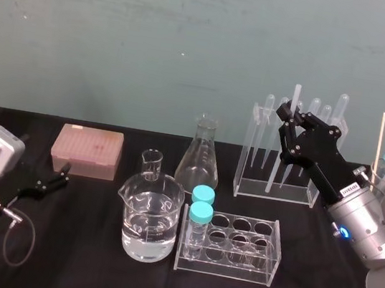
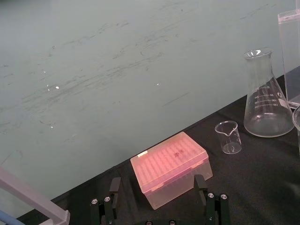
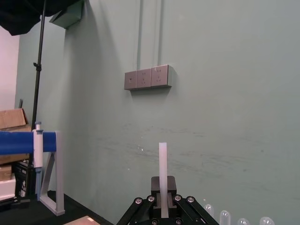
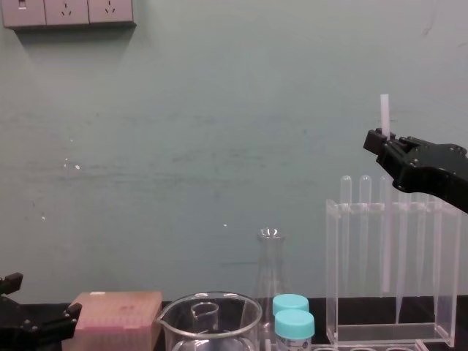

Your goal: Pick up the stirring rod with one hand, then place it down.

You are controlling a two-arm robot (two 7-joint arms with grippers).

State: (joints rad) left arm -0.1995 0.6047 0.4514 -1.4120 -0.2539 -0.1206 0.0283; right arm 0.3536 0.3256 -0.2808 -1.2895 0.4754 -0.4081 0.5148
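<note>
The stirring rod (image 1: 295,94) is a thin translucent-white stick, held upright and slightly tilted. My right gripper (image 1: 286,116) is shut on it a little below its top end. In the chest view the rod (image 4: 383,113) sticks up above the gripper (image 4: 376,140), and its lower part hangs down inside the clear pipette rack (image 4: 391,333), ending above the rack's floor. The right wrist view shows the rod (image 3: 162,164) rising from between the closed fingers (image 3: 154,206). At the left, low over the table, my left gripper (image 1: 61,176) rests open and holds nothing.
A pink tip box (image 1: 87,150) lies at the left. In the middle are an Erlenmeyer flask (image 1: 200,161), a small beaker (image 1: 151,163) and a water-filled beaker (image 1: 150,217). A tube rack (image 1: 235,248) holds two blue-capped tubes (image 1: 201,214). A wooden stick (image 1: 380,139) stands at far right.
</note>
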